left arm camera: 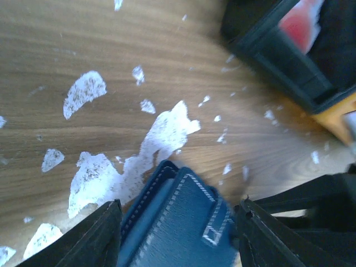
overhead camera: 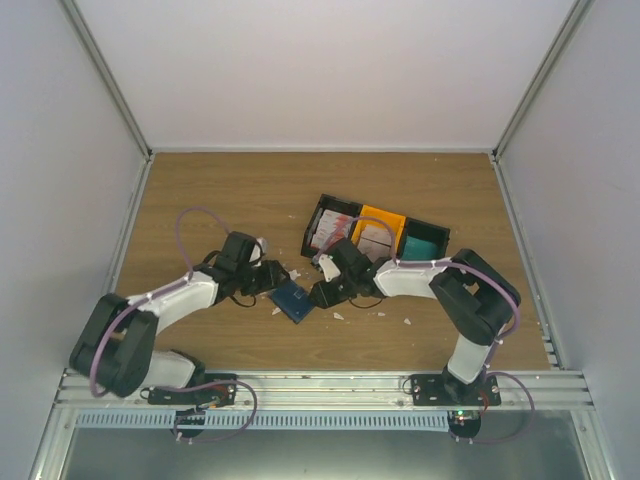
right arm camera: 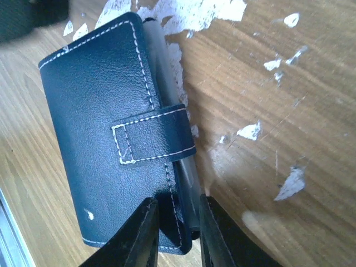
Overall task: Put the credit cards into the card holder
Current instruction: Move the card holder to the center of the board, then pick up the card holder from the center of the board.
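Top external, entries from my left to my right.

1. Left gripper (overhead camera: 272, 280): low over the worktop (overhead camera: 220, 190), beside the card holder (overhead camera: 293, 300). In the left wrist view its fingers (left arm camera: 94, 239) stand part open astride the holder, one at each side edge. I cannot tell whether they press it or only flank it.

2. Card holder: navy, folded shut, lying between the two grippers among white scraps (left arm camera: 167, 130). The right wrist view shows a grained, stitched cover with a strap tab (right arm camera: 153, 136) across the opening edge. I judge it light, soft-skinned and prone to sliding on the wood. I would pin it by its side edges and lift the tab from its free end.

3. Right gripper (overhead camera: 320, 292): on the holder's other side. Its fingers (right arm camera: 142, 233) are drawn narrow about the holder's opening edge at the near corner. I cannot tell whether they have a grip on it.

4. Black tray box (overhead camera: 308, 235): just beyond the right gripper, holding red-and-white credit cards (overhead camera: 335, 230). I judge these thin, stiff and slick, best pinched across the short edges where one stands proud.

5. Orange tray box (overhead camera: 385, 212): touching the black one, with more pale cards inside.

6. Dark tray box with green inside (overhead camera: 430, 225): farthest right. I cannot make out its contents.
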You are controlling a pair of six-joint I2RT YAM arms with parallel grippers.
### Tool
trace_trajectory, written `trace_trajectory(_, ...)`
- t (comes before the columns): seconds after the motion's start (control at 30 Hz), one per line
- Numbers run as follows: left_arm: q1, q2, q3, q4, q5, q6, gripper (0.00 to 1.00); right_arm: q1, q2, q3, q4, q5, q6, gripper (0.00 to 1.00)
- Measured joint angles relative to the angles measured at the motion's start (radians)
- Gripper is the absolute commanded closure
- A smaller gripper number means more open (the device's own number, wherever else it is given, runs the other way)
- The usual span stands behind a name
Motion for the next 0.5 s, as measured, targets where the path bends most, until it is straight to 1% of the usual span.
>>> trace_trajectory(0.1, -0.004, -0.102, -0.019, -0.005, -0.042, -0.034, 0.37, 0.009, -0.001, -0.010, 0.010, -0.009, 0.003, 0.79)
trace_trajectory(0.23, -0.004, -0.197, -0.081, -0.010, -0.064, -0.087, 0.36, 0.016, -0.001, -0.024, 0.034, -0.026, 0.018, 0.80)
trace_trajectory(0.4, -0.005, -0.229, -0.198, -0.011, -0.021, -0.169, 0.36, 0.017, -0.001, -0.032, 0.051, -0.030, 0.037, 0.84)
trace_trajectory(0.5, -0.007, -0.240, -0.227, 0.007, 0.006, -0.214, 0.35, 0.017, 0.000, -0.036, 0.059, -0.030, 0.050, 0.86)
